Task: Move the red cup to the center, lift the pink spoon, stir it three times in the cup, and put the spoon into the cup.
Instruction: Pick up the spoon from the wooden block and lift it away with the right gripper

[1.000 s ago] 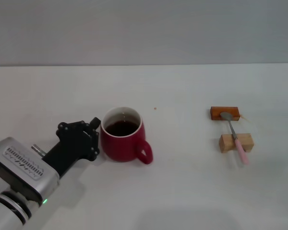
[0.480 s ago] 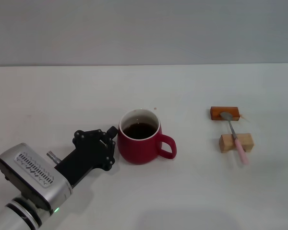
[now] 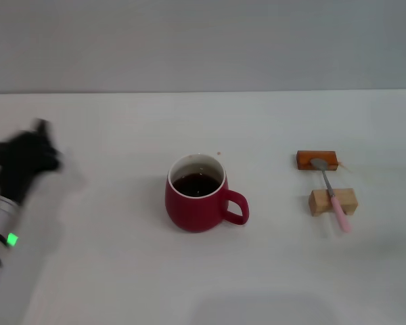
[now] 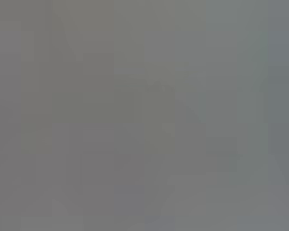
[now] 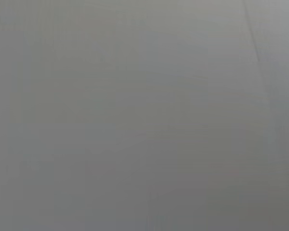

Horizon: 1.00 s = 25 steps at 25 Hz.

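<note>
Dark-red cup (image 3: 197, 196) stands upright near the middle of the white bench (image 3: 122, 271), handle pointing to the robot's right, dark liquid inside. Pink spoon (image 3: 331, 194) lies well to its right, bridging an orange-brown block (image 3: 317, 160) and a tan block (image 3: 333, 202), metal bowl on the far one. Left claw (image 3: 24, 152) is far left, well apart from the cup, blurred; cannot tell if its fingers are apart or together. Right claw not visible.
</note>
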### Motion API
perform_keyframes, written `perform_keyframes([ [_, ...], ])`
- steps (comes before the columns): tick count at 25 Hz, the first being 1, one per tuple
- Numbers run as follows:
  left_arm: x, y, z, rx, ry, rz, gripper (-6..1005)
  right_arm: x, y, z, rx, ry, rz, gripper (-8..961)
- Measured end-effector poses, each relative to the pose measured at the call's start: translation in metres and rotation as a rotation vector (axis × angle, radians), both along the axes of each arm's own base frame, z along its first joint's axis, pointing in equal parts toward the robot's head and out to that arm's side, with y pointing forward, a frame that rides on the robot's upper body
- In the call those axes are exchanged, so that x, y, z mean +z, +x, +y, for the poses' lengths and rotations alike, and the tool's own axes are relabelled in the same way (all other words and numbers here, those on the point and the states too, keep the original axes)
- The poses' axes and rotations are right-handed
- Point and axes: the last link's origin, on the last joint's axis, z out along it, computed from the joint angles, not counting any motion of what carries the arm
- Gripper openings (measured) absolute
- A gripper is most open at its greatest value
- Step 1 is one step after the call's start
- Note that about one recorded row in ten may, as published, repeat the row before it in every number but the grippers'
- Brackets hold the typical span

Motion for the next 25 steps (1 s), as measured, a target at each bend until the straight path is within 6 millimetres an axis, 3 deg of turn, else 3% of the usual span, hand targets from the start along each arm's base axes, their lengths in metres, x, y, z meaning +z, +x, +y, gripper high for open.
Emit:
perform_keyframes([
  [3,0.031,-0.016,0.011,0.084,0.135,-0.051,131,-0.003,0.002,-0.009,0.002,-0.007,0.013,735],
  [8,0.067,-0.039,0.021,0.196,0.284,-0.154,138,-0.013,-0.001,-0.020,0.017,-0.036,0.007,735],
  [14,0.080,-0.050,0.021,0.247,0.340,-0.195,146,-0.037,-0.019,-0.039,0.041,-0.086,0.022,735],
  [17,0.079,-0.049,0.025,0.249,0.333,-0.185,338,-0.059,-0.039,-0.053,0.023,-0.148,0.023,735],
  [25,0.085,-0.049,0.031,0.248,0.333,-0.168,685,-0.099,-0.077,-0.078,0.027,-0.338,0.032,735],
])
